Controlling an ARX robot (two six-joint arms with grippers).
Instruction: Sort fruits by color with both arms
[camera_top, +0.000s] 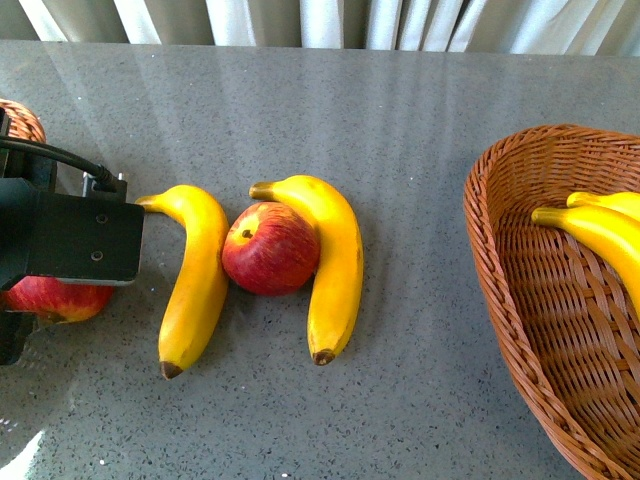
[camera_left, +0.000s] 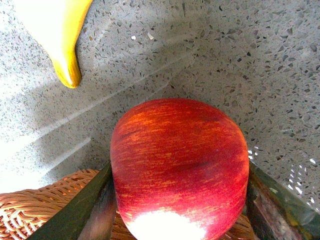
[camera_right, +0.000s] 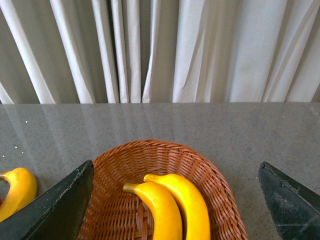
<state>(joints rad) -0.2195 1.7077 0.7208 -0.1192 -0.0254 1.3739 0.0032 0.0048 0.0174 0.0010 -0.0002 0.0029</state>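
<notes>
Four bananas, two apples — two baskets

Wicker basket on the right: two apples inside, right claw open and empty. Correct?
Not quite. The wicker basket holds two bananas, not apples; the right wrist view shows them. The right claw is open and empty.
</notes>
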